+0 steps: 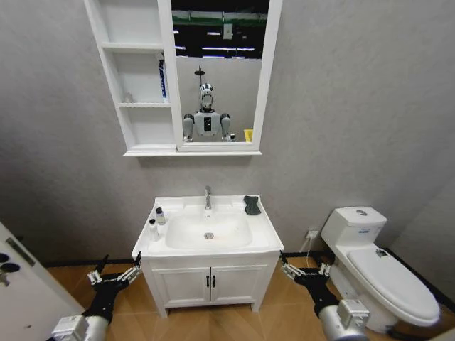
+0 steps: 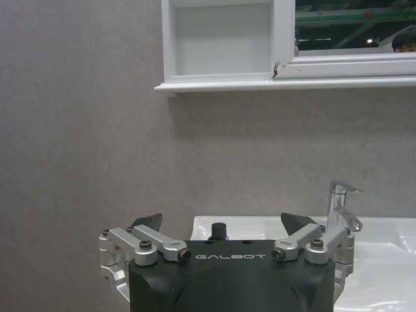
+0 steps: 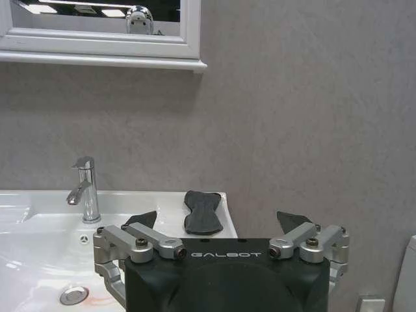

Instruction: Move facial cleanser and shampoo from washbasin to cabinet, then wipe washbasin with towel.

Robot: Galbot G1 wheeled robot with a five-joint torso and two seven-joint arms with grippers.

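Both hands, left hand (image 1: pixel 114 273) and right hand (image 1: pixel 304 271), hung wide open and empty at lower frame, while two bottles (image 1: pixel 156 222) crowded the washbasin (image 1: pixel 266 238) left rim, centre frame, an easy knock-over.

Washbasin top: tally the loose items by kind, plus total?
Small bottles: 2, a dark-capped one and a pale one, both at the left edge of the white ceramic washbasin.
Dark grey folded towel: 1, at the back right corner.
Total: 3
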